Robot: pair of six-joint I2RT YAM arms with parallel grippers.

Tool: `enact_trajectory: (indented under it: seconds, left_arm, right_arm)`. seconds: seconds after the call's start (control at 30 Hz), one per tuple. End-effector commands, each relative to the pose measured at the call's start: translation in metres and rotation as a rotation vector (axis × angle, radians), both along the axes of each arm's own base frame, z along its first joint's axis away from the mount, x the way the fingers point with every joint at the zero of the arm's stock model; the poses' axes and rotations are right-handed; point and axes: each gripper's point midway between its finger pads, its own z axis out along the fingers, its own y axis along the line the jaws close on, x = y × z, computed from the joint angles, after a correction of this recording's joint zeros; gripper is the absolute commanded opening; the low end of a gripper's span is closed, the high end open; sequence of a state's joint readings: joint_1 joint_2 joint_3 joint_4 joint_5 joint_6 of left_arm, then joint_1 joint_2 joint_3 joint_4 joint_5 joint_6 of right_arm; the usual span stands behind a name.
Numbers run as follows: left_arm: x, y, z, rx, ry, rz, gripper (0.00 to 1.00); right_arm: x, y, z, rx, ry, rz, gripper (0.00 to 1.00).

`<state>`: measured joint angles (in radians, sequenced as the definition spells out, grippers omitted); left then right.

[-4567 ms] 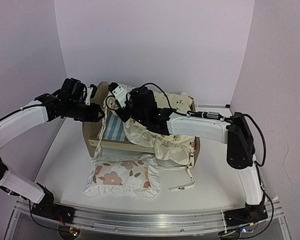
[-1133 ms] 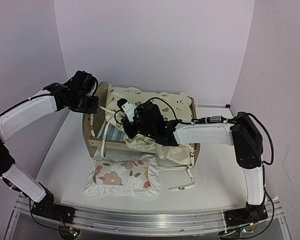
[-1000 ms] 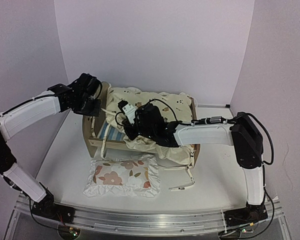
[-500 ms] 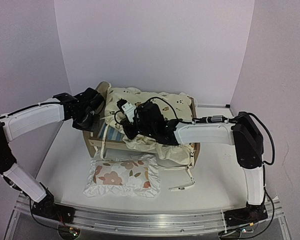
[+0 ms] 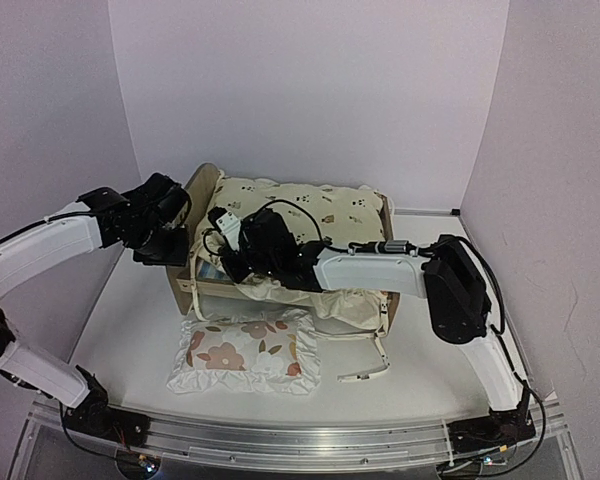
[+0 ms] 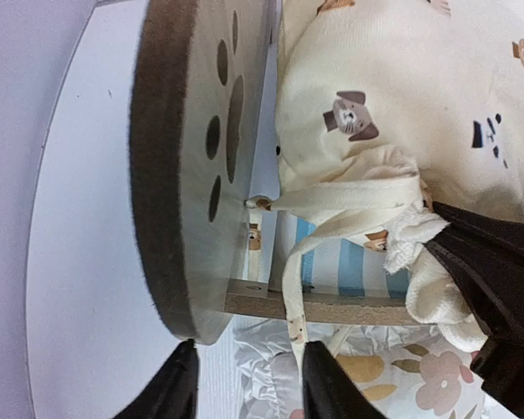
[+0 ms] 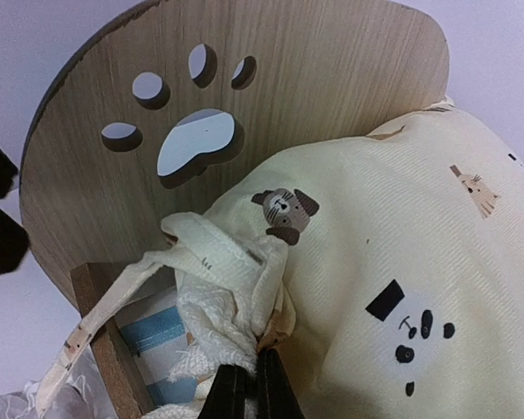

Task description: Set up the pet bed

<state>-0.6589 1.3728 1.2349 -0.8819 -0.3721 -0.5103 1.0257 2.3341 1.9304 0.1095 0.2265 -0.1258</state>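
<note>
The small light-wood pet bed [image 5: 202, 195] with a rounded paw-print headboard [image 7: 314, 96] stands at the middle of the white worktop [image 5: 130, 320], headboard end toward 9 o'clock; the cream fabric cushion printed with small animals [image 5: 310, 205] is laid across it and covers most of the frame, though at 5 o'clock part of it sags over the near rail.

The right tool [image 7: 244, 393] is clamped on the bunched cushion corner beside the headboard; there the blue-and-white striped base [image 6: 349, 262] shows through, so I judge this corner is not yet seated. The left tool [image 6: 244, 393] hovers at 9 o'clock of the headboard, its jaws apart and holding nothing; a cream tie string [image 6: 293, 288] dangles just beside one finger.

The white ruffled pillow with red-brown flowers [image 5: 245, 352] lies flat on the worktop at 6 o'clock of the bed, apart from it.

By my reading the job is roughly halfway: the cushion is on; left to do are spreading that corner, tucking the overhang, perhaps dealing with the strings, and placing the pillow.
</note>
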Motion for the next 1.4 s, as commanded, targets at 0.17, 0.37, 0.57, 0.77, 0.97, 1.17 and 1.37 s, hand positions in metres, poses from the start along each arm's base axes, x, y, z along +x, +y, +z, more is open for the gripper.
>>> enact_trajectory:
  seconds: [0.17,0.37,0.57,0.77,0.97,1.17,1.37]
  left_arm:
    - [0.006,0.033,0.025,0.052,-0.110,0.155,0.66]
    - [0.033,0.036,0.008,0.030,-0.096,0.168,0.63]
    - [0.053,0.038,-0.007,-0.014,-0.095,0.159,0.53]
    - [0.070,0.028,-0.020,-0.044,-0.101,0.114,0.21]
    - [0.078,0.025,-0.011,-0.055,-0.131,0.113,0.00]
    - [0.086,0.019,0.016,-0.077,-0.173,0.103,0.00]
    - [0.098,0.005,0.035,-0.094,-0.202,0.077,0.00]
  right_arm:
    - [0.014,0.018,-0.020,-0.070,-0.067,-0.043,0.05]
    - [0.011,0.015,-0.030,-0.139,-0.098,-0.044,0.25]
    - [0.000,0.006,-0.013,-0.156,-0.120,-0.034,0.34]
    - [-0.015,-0.003,0.013,-0.144,-0.134,-0.023,0.45]
    - [-0.041,-0.018,0.035,-0.148,-0.149,-0.027,0.54]
    - [-0.087,-0.037,0.042,-0.159,-0.141,-0.028,0.55]
    - [-0.104,-0.054,0.012,-0.043,0.023,-0.067,0.52]
